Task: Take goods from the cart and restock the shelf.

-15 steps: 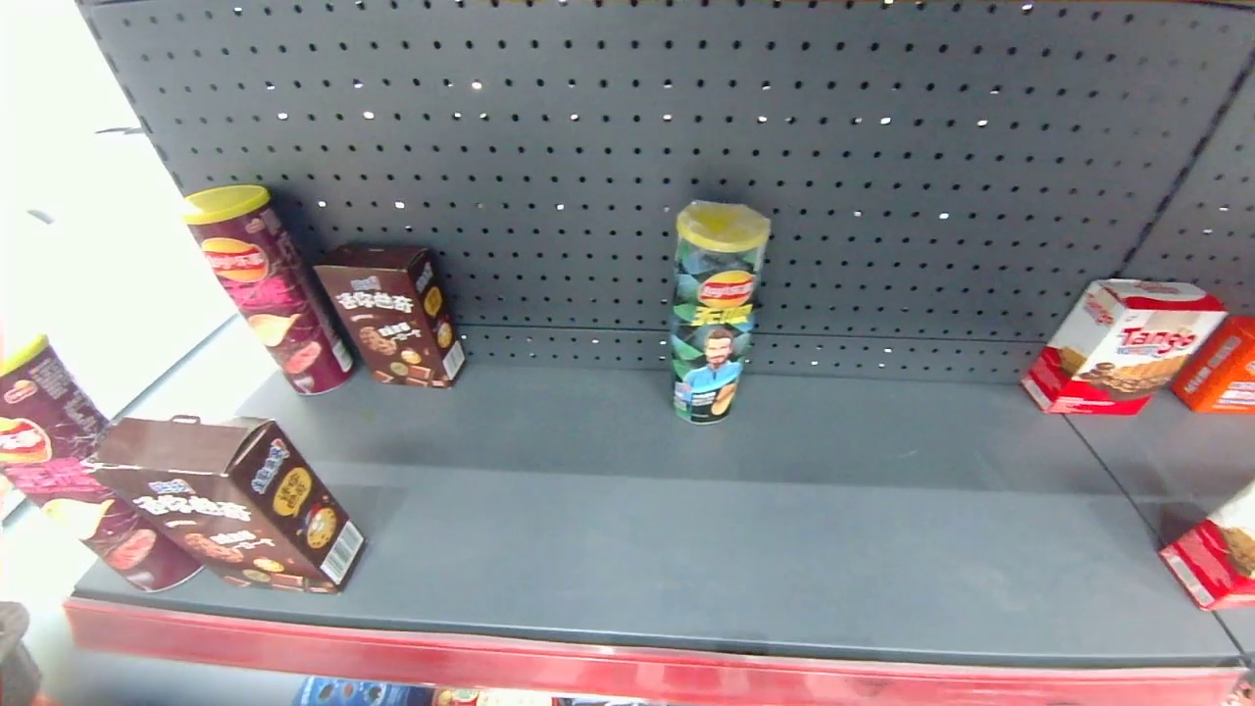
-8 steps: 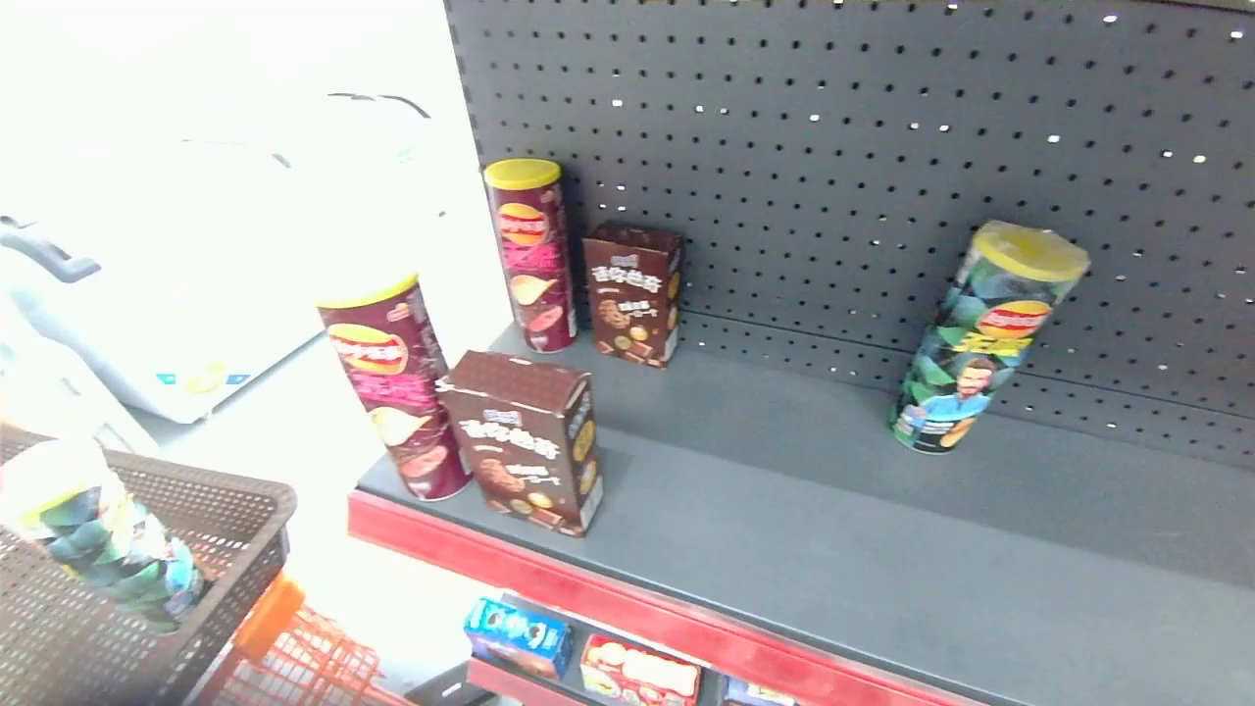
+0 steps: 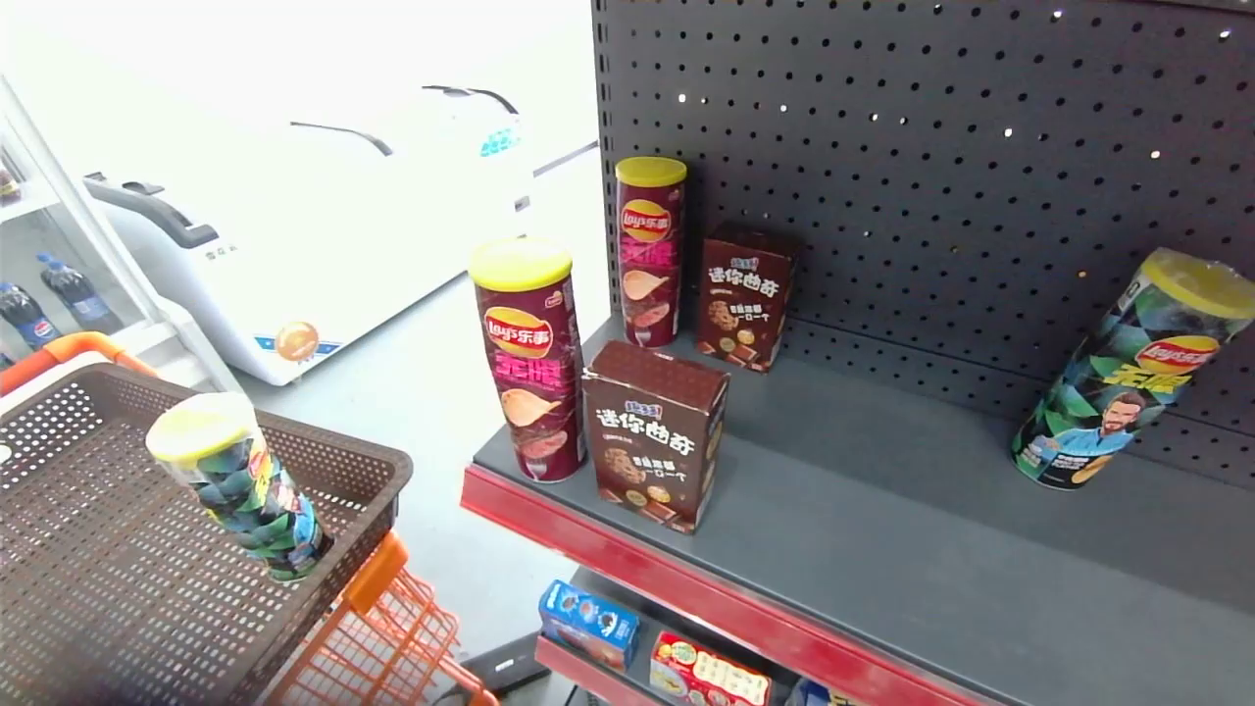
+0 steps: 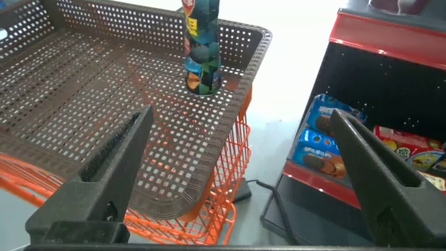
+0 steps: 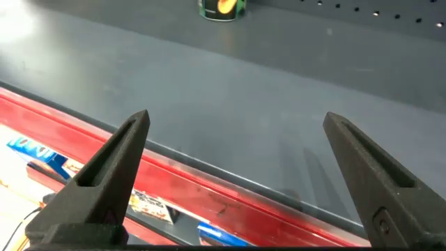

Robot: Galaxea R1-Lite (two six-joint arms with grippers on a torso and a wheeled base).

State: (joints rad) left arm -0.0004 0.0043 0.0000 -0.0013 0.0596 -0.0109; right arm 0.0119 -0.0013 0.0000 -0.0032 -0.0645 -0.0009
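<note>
Cylindrical chip can in perforated plastic basket

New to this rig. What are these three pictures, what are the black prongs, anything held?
A wheeled robot with two arms, each ending in a two-finger gripper. The wide picture is from its head camera, looking down at a store shelf and a cart's brown basket. The other two are wrist cameras; the black prongs are each gripper's own fingers. The left gripper faces the basket, the right gripper faces the shelf's front edge; both are open and hold nothing. A green chip can stands in the basket; a second green can stands on the shelf, with two maroon chip cans and two brown cookie boxes.
</note>
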